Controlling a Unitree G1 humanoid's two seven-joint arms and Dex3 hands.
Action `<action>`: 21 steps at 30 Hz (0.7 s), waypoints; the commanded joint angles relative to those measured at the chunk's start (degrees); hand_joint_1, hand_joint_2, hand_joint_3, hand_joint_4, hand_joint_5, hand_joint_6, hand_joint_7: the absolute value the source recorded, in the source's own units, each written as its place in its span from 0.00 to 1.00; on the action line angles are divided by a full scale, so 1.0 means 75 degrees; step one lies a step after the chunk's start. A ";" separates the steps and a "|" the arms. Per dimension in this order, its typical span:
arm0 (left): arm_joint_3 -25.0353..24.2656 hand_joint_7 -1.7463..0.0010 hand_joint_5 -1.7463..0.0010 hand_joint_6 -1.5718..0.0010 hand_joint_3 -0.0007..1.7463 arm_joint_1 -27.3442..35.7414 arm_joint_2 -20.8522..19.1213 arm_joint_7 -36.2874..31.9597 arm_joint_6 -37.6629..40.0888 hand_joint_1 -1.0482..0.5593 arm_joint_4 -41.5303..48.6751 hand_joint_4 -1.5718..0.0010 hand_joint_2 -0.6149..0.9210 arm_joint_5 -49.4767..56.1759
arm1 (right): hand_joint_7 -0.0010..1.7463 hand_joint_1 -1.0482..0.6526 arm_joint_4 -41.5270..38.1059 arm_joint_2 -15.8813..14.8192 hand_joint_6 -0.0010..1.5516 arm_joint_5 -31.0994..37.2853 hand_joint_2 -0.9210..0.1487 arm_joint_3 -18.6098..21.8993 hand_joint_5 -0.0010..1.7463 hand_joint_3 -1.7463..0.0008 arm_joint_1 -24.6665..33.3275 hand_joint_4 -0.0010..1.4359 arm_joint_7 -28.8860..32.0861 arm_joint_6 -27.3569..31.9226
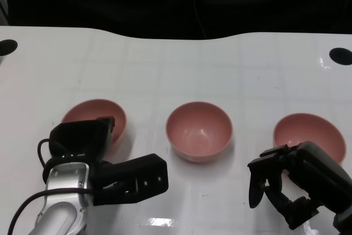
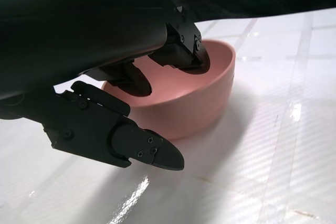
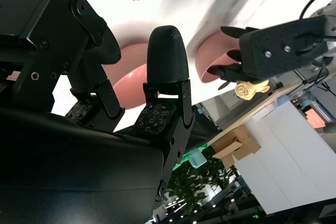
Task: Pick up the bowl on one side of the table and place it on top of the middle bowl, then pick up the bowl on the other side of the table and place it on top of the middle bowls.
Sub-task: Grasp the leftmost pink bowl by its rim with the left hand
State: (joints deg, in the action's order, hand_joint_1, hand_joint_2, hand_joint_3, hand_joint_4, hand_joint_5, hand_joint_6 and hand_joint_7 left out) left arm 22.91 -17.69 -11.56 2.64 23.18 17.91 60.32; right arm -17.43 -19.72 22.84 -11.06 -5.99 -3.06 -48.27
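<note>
Head view: the left hand sits at the left bowl, fingers over its near rim, probably to lift it onto the middle bowl just off to its right. The right hand waits shut and empty, with the right bowl just beyond it. Left wrist view: upper fingers dip inside the bowl while a lower one stays clear outside, so it is not yet pinched. Right wrist view: fingers close together. The table is glossy white, against a dark background.

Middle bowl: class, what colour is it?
Pink all over; the middle bowl shows best in the head view.
</note>
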 commanded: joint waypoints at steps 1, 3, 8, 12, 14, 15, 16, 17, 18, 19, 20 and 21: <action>0.0107 0.95 0.84 0.60 0.02 -0.0317 -0.0151 -0.0369 -0.0205 0.35 0.0647 0.46 1.00 -0.0205 | 0.67 0.72 -0.0001 -0.0066 0.64 -0.0040 0.77 0.0055 0.92 0.07 0.0023 0.70 0.0040 -0.0018; 0.0165 0.95 0.79 0.51 0.04 -0.0446 -0.0185 -0.0588 -0.0423 0.36 0.1020 0.39 1.00 -0.0356 | 0.67 0.71 -0.0021 -0.0071 0.64 -0.0029 0.77 0.0056 0.92 0.07 0.0022 0.70 0.0047 -0.0027; 0.0211 0.95 0.28 0.26 0.05 -0.0650 -0.0305 -0.1318 -0.1158 0.43 0.1734 0.48 1.00 -0.0812 | 0.67 0.72 -0.0041 -0.0069 0.64 -0.0017 0.77 0.0054 0.91 0.07 0.0023 0.70 0.0057 -0.0029; 0.0303 0.36 0.02 0.48 0.05 -0.0716 -0.0449 -0.2068 -0.1725 0.46 0.2132 0.51 1.00 -0.0955 | 0.67 0.71 -0.0100 -0.0059 0.64 -0.0010 0.76 0.0053 0.91 0.07 0.0009 0.71 0.0089 -0.0059; 0.0305 0.24 0.00 0.53 0.02 -0.0672 -0.0505 -0.2421 -0.1944 0.47 0.2082 0.50 0.99 -0.1016 | 0.67 0.71 -0.0099 -0.0070 0.64 -0.0014 0.76 0.0056 0.91 0.08 0.0010 0.70 0.0086 -0.0069; 0.0305 0.25 0.00 0.53 0.02 -0.0658 -0.0522 -0.2529 -0.2012 0.47 0.2062 0.49 0.99 -0.1040 | 0.67 0.71 -0.0101 -0.0073 0.64 -0.0011 0.76 0.0057 0.91 0.08 0.0010 0.70 0.0089 -0.0076; 0.0299 0.25 0.00 0.53 0.01 -0.0622 -0.0561 -0.2658 -0.2107 0.48 0.1951 0.49 0.98 -0.1051 | 0.67 0.71 -0.0122 -0.0071 0.64 -0.0002 0.76 0.0059 0.91 0.08 0.0003 0.70 0.0103 -0.0094; 0.0299 0.32 0.00 0.50 0.01 -0.0588 -0.0606 -0.2703 -0.2144 0.49 0.1777 0.48 0.98 -0.1044 | 0.67 0.71 -0.0145 -0.0071 0.64 0.0001 0.76 0.0058 0.91 0.08 -0.0003 0.70 0.0110 -0.0110; 0.0300 0.36 0.00 0.48 0.01 -0.0562 -0.0642 -0.2739 -0.2174 0.49 0.1637 0.47 0.98 -0.1037 | 0.67 0.71 -0.0166 -0.0072 0.64 0.0002 0.75 0.0057 0.91 0.08 -0.0008 0.70 0.0113 -0.0123; 0.0300 0.39 0.00 0.47 0.01 -0.0530 -0.0677 -0.2756 -0.2181 0.49 0.1448 0.47 0.98 -0.1020 | 0.67 0.71 -0.0160 -0.0079 0.64 0.0009 0.75 0.0056 0.91 0.08 -0.0008 0.70 0.0104 -0.0102; 0.0303 0.42 0.00 0.46 0.00 -0.0503 -0.0707 -0.2768 -0.2180 0.50 0.1288 0.47 0.98 -0.1001 | 0.67 0.71 -0.0146 -0.0083 0.63 0.0005 0.75 0.0055 0.91 0.09 -0.0005 0.70 0.0086 -0.0074; 0.0307 0.43 0.00 0.45 0.00 -0.0478 -0.0733 -0.2801 -0.2193 0.50 0.1170 0.47 0.98 -0.0984 | 0.67 0.71 -0.0139 -0.0084 0.63 -0.0006 0.74 0.0053 0.91 0.09 -0.0003 0.70 0.0071 -0.0055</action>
State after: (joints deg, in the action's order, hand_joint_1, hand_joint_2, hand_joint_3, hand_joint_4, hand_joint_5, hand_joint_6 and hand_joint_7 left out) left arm 25.07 -21.71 -15.69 -17.16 6.84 28.33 52.60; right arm -18.24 -19.72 22.91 -11.06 -5.98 -2.77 -48.66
